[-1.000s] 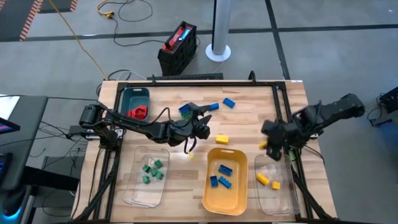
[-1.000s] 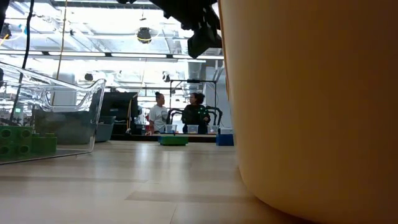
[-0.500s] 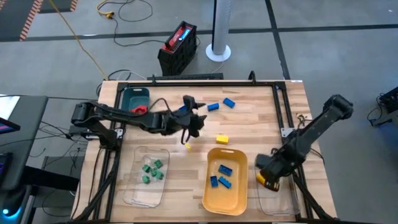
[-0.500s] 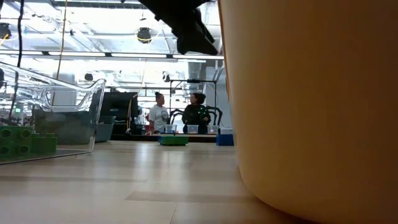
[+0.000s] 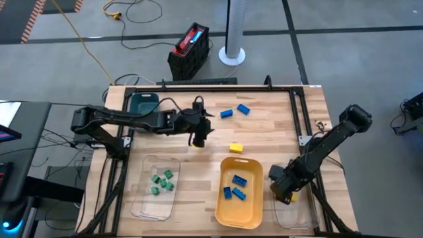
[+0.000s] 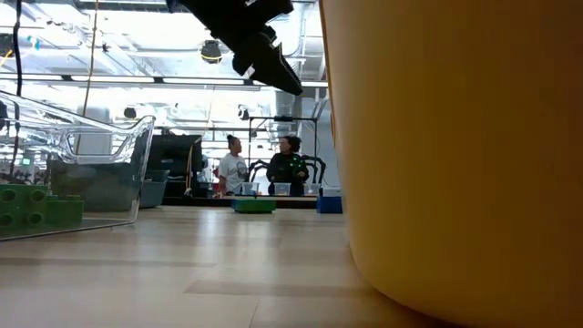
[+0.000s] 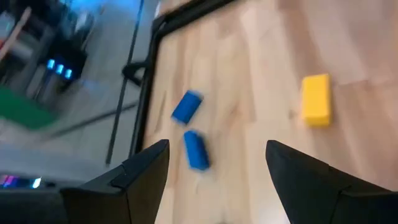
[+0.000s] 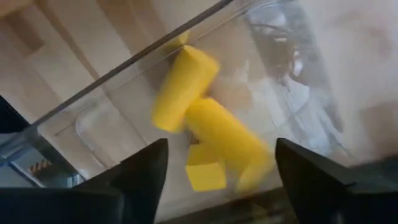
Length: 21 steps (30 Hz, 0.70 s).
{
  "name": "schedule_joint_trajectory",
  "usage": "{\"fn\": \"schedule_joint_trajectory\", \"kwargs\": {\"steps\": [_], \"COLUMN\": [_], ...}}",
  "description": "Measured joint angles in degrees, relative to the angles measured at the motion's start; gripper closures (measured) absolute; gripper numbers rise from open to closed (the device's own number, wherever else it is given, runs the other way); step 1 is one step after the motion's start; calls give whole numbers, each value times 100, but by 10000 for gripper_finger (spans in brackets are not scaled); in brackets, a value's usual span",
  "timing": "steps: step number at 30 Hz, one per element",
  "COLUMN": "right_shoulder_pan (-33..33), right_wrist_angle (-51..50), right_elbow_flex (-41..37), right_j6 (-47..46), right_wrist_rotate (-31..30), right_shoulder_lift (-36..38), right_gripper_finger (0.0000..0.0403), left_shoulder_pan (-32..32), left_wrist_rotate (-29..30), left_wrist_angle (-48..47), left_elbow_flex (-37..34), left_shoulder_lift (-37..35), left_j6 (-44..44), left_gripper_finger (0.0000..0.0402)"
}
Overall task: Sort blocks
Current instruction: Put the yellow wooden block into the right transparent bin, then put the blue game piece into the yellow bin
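My right gripper hangs open, pointing down over the clear tray at the near right. Three yellow blocks lie in that tray, below and between its fingers. My left gripper is open above the table's middle and holds nothing. Ahead of it two blue blocks and one yellow block lie on the wood. Blue blocks lie in the yellow tray, and green blocks lie in the left clear tray.
A teal tray stands at the far left corner, partly under my left arm. A black frame runs along the table's far and side edges. In the low view the yellow tray's wall fills the right half; two people stand far behind the table.
My right gripper has come down and toward the near edge with a yellow block, stopping over the right clear tray; the block now lies in the tray, clear of the fingers. My left gripper has drawn back a little toward the table's left and rolled at the wrist.
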State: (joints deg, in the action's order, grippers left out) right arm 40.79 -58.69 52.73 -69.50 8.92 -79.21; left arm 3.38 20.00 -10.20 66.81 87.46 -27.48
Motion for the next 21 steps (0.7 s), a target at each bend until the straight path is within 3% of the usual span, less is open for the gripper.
{"fn": "schedule_joint_trajectory", "kwargs": {"steps": [5,10,13,17,21], "right_shoulder_pan": [-85,-644,-1243,-2350,-3663], "right_wrist_angle": [-776,-1726,-1956,-1593,-588], "right_elbow_flex": [603,1240,1446,1632,1656], "right_j6": [-16,622,1403,2682,3905], "right_wrist_rotate": [-180,-1112,-1878,-2783,-3094], "right_shoulder_lift": [441,825,934,985,858], "right_gripper_finger": [78,92,97,98,98], "left_shoulder_pan": [-146,-103,-67,-36,-58], "left_wrist_rotate": [-125,72,9,-71,-71], "left_wrist_angle": [1623,2753,2459,1379,1089], "left_elbow_flex": [-918,-1556,-1427,-960,-778], "left_shoulder_lift": [-180,-356,-476,-544,-542], "left_j6": [-271,64,800,1707,1819], "left_gripper_finger": [139,139,139,139,139]}}
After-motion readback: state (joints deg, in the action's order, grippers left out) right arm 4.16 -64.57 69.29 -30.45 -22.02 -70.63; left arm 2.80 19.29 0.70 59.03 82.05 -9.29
